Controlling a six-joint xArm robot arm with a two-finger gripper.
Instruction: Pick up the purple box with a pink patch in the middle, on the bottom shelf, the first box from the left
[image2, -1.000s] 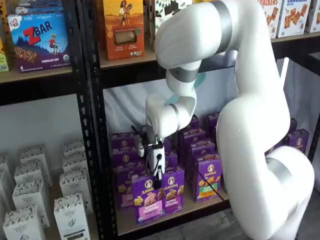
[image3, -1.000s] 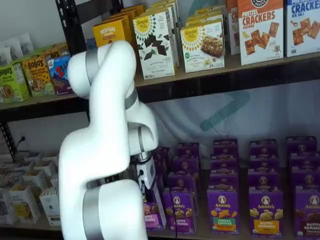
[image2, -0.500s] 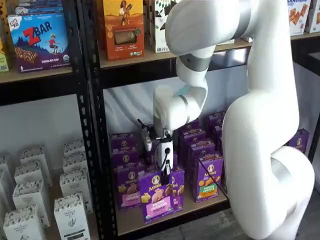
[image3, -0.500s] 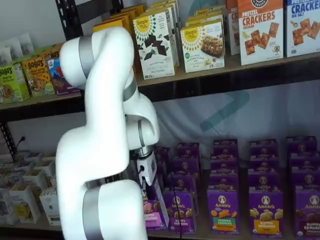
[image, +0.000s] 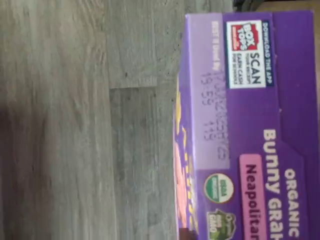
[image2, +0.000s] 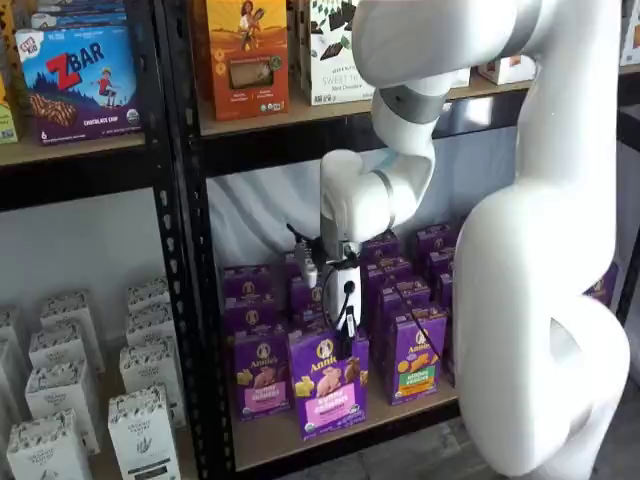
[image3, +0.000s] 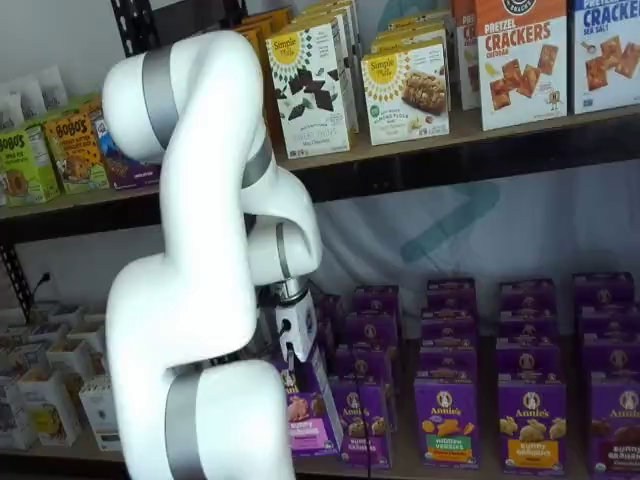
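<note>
The purple box (image2: 328, 385) with its pink panel hangs upright from my gripper (image2: 345, 328), just in front of the row on the bottom shelf (image2: 262, 446). The black fingers (image2: 346, 312) come down onto its top edge and are shut on it. Both shelf views show the grip; the box (image3: 310, 415) shows tilted slightly below the gripper (image3: 297, 362). In the wrist view the box's purple top flap (image: 250, 125) fills one side, with grey plank floor (image: 75, 125) beside it.
Rows of other purple Annie's cartons (image2: 262, 375) stand behind and beside the held box, one with a green panel (image2: 418, 358). A black upright (image2: 190, 260) borders the bay; white cartons (image2: 140, 400) fill the bay beyond it. My white arm (image3: 200, 300) stands before the shelves.
The arm has drawn the purple box out of the row, to the right and toward the shelf's front edge, and slightly upward. The grip has stayed shut on it.
</note>
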